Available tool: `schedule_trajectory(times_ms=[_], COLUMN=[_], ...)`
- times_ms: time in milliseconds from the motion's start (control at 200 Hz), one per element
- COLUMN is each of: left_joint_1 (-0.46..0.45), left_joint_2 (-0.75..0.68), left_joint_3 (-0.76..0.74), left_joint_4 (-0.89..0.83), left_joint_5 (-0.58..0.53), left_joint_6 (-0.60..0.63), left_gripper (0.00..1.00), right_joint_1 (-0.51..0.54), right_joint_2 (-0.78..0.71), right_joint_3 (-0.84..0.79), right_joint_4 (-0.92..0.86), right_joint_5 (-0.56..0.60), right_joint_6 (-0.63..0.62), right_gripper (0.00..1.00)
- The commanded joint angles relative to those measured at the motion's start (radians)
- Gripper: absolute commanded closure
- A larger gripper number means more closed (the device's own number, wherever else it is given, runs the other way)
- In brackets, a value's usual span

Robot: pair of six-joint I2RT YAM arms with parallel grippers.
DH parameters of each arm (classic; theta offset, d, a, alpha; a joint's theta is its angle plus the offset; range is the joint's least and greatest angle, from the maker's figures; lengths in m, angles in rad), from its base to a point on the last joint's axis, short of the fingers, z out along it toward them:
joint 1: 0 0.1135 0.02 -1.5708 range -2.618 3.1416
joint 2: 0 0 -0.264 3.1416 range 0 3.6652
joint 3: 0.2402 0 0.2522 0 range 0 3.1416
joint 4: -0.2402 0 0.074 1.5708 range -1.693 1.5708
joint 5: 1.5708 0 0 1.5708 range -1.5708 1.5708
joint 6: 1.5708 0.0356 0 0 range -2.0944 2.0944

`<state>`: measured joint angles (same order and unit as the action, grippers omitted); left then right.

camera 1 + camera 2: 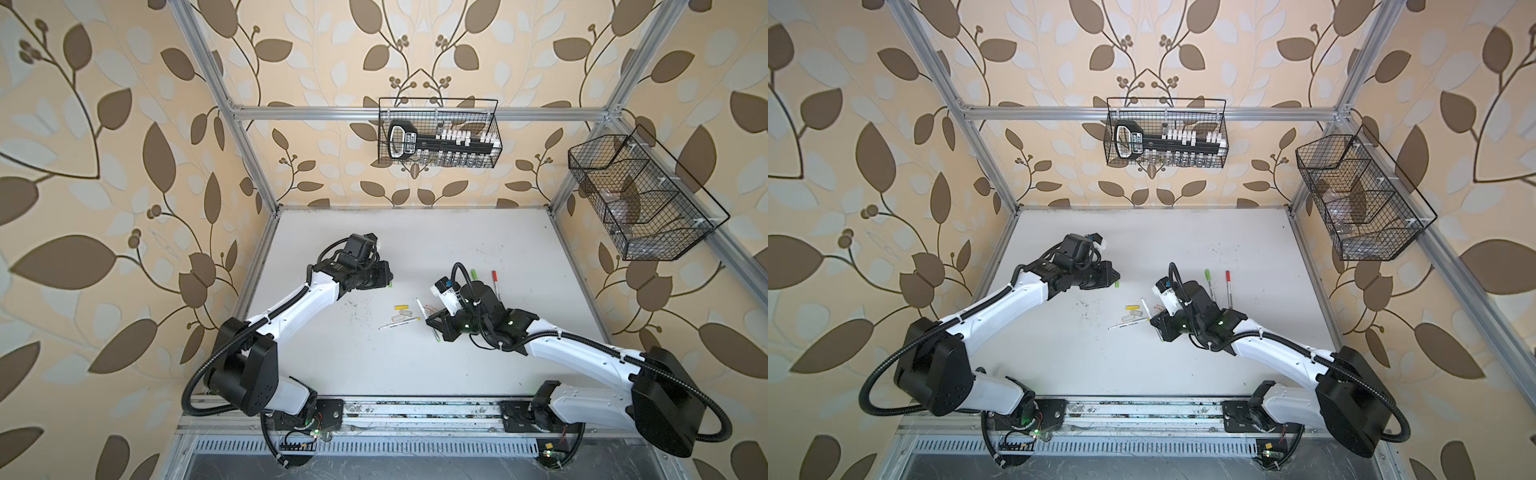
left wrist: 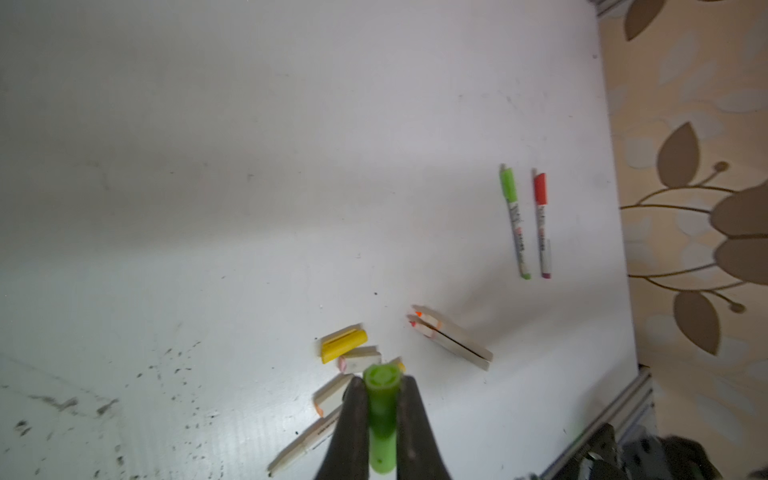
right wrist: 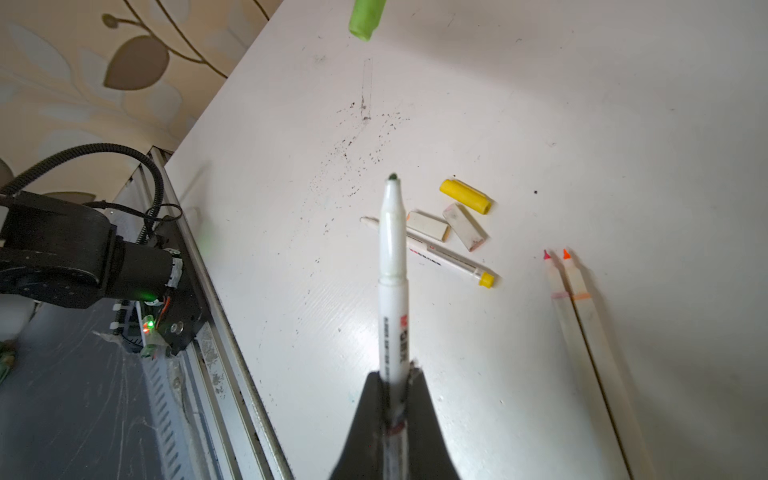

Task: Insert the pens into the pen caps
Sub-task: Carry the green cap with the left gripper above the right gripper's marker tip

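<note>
Green cap [image 2: 380, 415] and uncapped pen [image 3: 392, 249] aloft over the worktop [image 2: 249, 166], well apart.
Pinched by left pincer [image 2: 381, 384] and right pincer [image 3: 395, 372] respectively; risks a tilted tip missing the mouth, slipping, smearing ink.

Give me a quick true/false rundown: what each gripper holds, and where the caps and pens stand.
1. The left gripper is shut on a green cap. True.
2. The right gripper is empty. False: it is shut on an uncapped white pen.
3. The white pen's tip sits inside the green cap. False: the two are apart, with a clear gap between them.
4. A green-capped pen and a red-capped pen lie side by side on the table. True.
5. The yellow cap is fitted on a pen. False: it lies loose beside two whitish caps.
</note>
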<state>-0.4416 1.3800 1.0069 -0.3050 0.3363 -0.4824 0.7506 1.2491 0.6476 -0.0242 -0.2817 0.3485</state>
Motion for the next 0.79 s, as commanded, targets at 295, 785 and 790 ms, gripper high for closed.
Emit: schedule_trajectory(times_ms=[295,785,790], left_joint_1=[0.004,0.004,0.004], left_joint_2=[-0.125,-0.138,-0.139], left_joint_3=[-0.180,-0.201,-0.202], left_joint_4=[0.376,0.406,0.406], left_joint_5=[0.232,0.265,0.265], left_joint_6=[-0.116,-0.135,-0.135], left_gripper=[0.95,0.95,0.95], right_joint_1=[0.055,0.054,0.054], right_joint_2=[0.052,0.038,0.038], right_joint_3=[0.015,0.022,0.022], right_joint_4=[0.177,0.163,0.163], right_joint_5=[-0.026,0.011,0.011], right_joint_6=[0.052,0.053,0.053], right_gripper=[0.93,0.93,0.93])
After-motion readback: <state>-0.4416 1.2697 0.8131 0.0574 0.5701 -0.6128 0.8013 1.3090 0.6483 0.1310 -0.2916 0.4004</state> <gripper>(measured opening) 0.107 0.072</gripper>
